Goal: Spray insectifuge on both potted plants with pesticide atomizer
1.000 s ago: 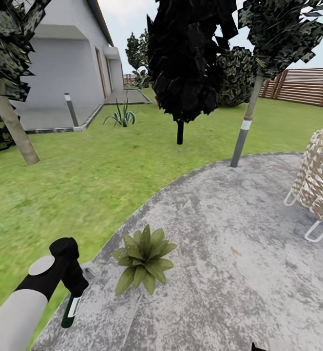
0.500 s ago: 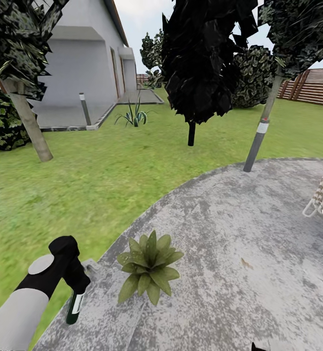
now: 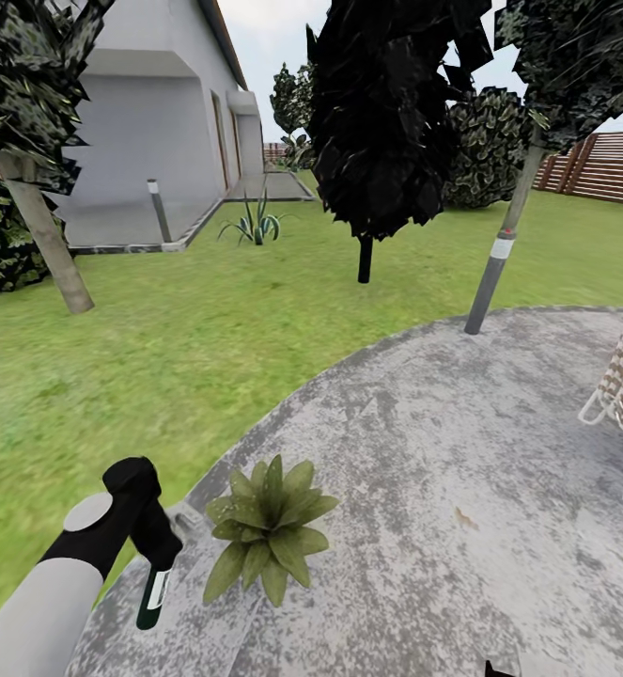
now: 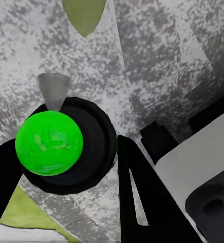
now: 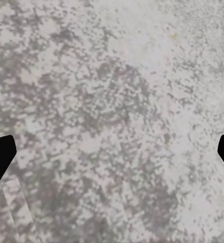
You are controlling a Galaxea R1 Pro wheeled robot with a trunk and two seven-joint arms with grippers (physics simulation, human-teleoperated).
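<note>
Left gripper (image 3: pixel 153 555) is clamped on the pesticide atomizer (image 3: pixel 153 594), which hangs upright below it at the edge of the grey paved patio (image 3: pixel 461 451), just beside one potted plant (image 3: pixel 266 527). Right gripper (image 5: pixel 112 152) fingertips (image 5: pixel 0 157) stand wide apart over bare paving, holding nothing

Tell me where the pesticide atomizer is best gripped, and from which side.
By its top end, from above. The pesticide atomizer hangs roughly upright beside the potted plant, its slim body pointing down at the patio. The left tool is shut on that top end; that hold suits it.
</note>
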